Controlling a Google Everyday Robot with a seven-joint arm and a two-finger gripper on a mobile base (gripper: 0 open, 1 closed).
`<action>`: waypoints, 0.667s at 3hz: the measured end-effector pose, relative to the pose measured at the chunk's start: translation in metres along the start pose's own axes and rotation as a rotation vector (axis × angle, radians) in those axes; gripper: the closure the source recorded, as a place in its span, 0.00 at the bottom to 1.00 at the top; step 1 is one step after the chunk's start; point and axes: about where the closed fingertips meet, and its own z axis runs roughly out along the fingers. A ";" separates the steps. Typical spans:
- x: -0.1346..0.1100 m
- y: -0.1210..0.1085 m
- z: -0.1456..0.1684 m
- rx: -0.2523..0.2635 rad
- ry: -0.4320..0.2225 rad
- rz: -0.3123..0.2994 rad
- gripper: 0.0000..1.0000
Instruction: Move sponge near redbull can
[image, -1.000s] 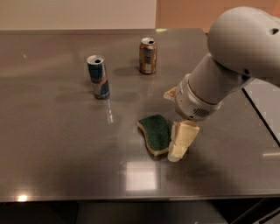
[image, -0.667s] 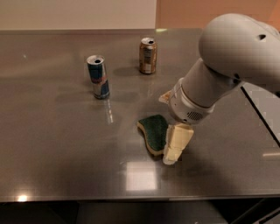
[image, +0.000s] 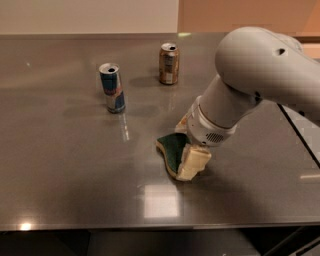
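Note:
The sponge (image: 172, 149), dark green on top with pale yellow foam below, lies on the steel table (image: 65, 165) right of centre. My gripper (image: 189, 144) is down at the sponge's right end, covering that end, with the big white arm (image: 260, 70) rising behind it to the right. The redbull can (image: 112, 88), slim, blue and silver, stands upright at the back left, well apart from the sponge.
A shorter brown-gold can (image: 169, 63) stands upright at the back centre, to the right of the redbull can. The table's front edge (image: 150, 225) runs along the bottom, and its right edge lies beyond the arm.
My gripper and arm have moved left and closed in over the sponge's right end. The sponge has shifted slightly left. Both cans have stayed put.

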 end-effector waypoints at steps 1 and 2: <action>-0.004 -0.001 -0.003 0.000 -0.005 0.004 0.64; -0.012 -0.016 -0.019 0.023 -0.011 0.013 0.88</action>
